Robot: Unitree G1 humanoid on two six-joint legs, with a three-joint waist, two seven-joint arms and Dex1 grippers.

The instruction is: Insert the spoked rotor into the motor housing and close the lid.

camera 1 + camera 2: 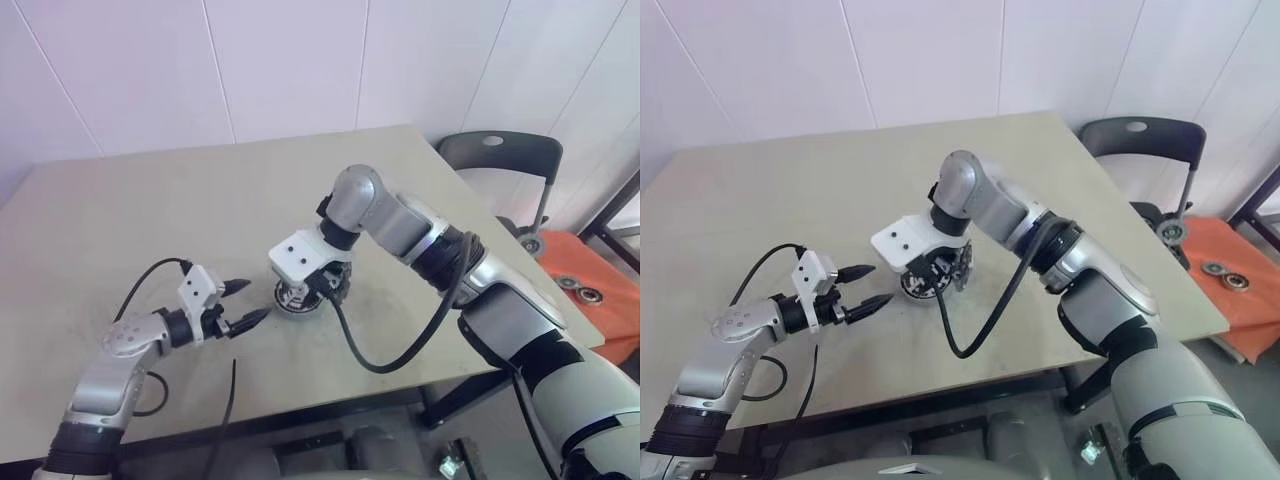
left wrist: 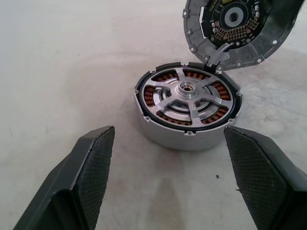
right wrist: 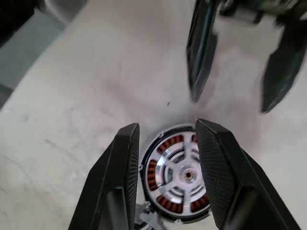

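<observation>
The motor housing (image 2: 177,136) sits on the table with copper windings showing around its ring. The spoked rotor (image 2: 188,90) lies seated inside it, silver spokes level with the rim. The lid (image 2: 206,43) stands tilted up at the housing's far edge, its inner face showing. My right gripper (image 3: 168,125) hangs just above the housing (image 3: 175,177), pointing down, fingers apart with nothing between them. A dark shape overlaps the lid's rim; contact is unclear. My left gripper (image 1: 256,300) rests open near the table, just left of the housing (image 1: 293,301), aimed at it.
The beige table (image 1: 200,200) has its front edge close below both arms. Black cables loop from each wrist across the tabletop. A dark chair (image 1: 495,155) stands at the table's right, and an orange surface (image 1: 590,290) with metal rings lies beyond it.
</observation>
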